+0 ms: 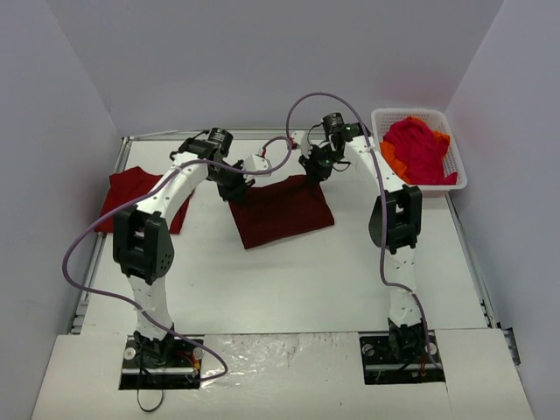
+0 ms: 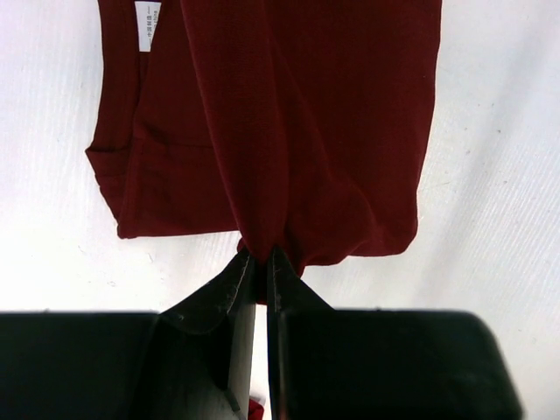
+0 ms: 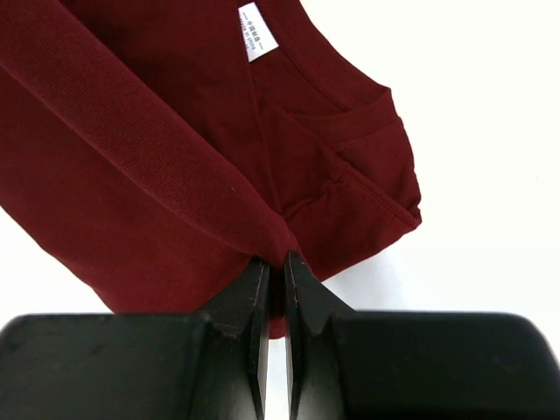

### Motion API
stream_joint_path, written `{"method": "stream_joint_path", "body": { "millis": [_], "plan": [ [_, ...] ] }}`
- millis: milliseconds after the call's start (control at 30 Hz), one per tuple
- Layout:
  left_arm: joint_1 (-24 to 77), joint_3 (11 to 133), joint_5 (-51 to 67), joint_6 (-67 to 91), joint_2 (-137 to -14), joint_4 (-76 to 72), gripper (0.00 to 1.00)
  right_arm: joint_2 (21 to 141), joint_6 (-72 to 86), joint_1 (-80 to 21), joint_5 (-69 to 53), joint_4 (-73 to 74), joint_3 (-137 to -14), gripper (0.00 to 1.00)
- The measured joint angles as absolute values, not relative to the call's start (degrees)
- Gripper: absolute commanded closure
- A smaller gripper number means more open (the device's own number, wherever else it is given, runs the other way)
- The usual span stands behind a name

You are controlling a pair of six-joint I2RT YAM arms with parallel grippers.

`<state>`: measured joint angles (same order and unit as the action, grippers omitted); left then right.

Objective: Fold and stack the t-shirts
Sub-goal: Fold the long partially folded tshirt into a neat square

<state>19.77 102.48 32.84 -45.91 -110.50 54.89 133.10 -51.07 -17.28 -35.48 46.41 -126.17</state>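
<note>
A dark maroon t-shirt (image 1: 282,211) lies partly folded at the middle of the table. My left gripper (image 1: 236,188) is shut on its far left corner, and the cloth bunches between the fingers in the left wrist view (image 2: 261,255). My right gripper (image 1: 313,171) is shut on its far right corner, pinching a fold of the shirt (image 3: 166,166) between its fingertips (image 3: 275,261). A white label (image 3: 257,31) shows near the collar. Another red t-shirt (image 1: 131,192) lies folded at the left, partly behind my left arm. Crimson and orange t-shirts (image 1: 418,150) fill the basket.
A white lattice basket (image 1: 457,166) stands at the far right corner of the table. A purple cable (image 1: 96,236) loops along the left arm, and another arcs over the right arm. The table's metal edge (image 1: 468,254) runs along the right.
</note>
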Motion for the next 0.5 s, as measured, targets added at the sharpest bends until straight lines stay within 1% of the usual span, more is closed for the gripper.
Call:
{"method": "stream_joint_path", "body": {
  "millis": [500],
  "plan": [
    [17.87,103.72,35.29,-44.25,-111.24,54.59,0.98,133.99,-50.81,-17.26,-37.58,45.60,-128.42,1.00]
  ]
}}
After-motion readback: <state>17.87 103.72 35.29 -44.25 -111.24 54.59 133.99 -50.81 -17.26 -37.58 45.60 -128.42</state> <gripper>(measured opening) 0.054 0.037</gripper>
